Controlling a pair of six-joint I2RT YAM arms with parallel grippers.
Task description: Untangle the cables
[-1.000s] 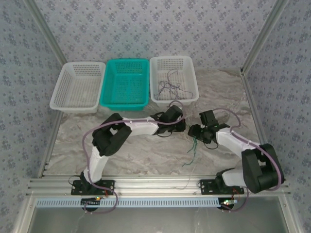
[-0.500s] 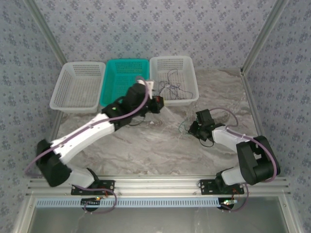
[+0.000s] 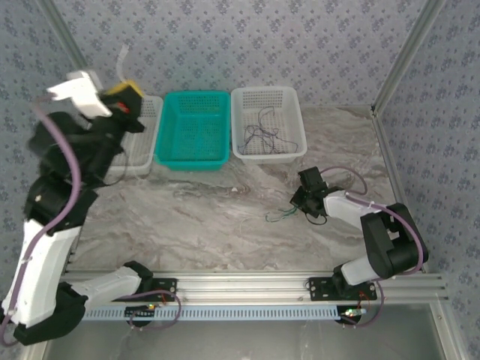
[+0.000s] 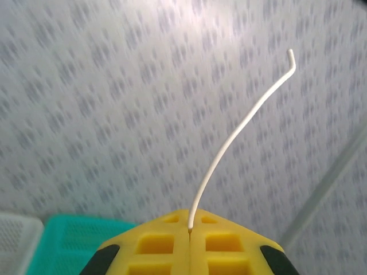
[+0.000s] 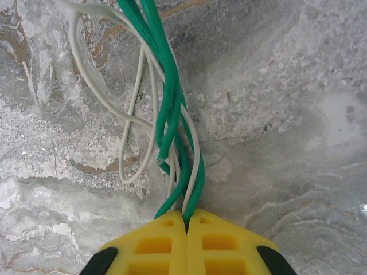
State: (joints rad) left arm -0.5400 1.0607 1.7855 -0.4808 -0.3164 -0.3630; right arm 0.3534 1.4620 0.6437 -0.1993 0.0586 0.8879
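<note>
Two grips now held: the left gripper (image 3: pixel 126 90), swung up to the upper left, pinched one thin pale whitish wire (image 4: pixel 241 129) clear, while the right gripper (image 5: pixel 186 220) had just clamped twisted green wire (image 5: pixel 166 86) and pale strands (image 5: pixel 135 103) at the overhead view's centre right, suggesting separation had begun.

Left arm (image 3: pixel 45 217) is reared right up, elbow folded, wrist tipped skyward out at the far left. The left gripper (image 4: pixel 189 230) has its yellow jaws pressed flat together, pinching a pale wire (image 4: pixel 241 129) by its end. Right arm (image 3: pixel 360 217) lies low, forearm stretched inward. The right gripper (image 5: pixel 187 220) points nose-down, jaws squeezed tight on a twisted green-and-white bundle (image 5: pixel 172 132).
</note>
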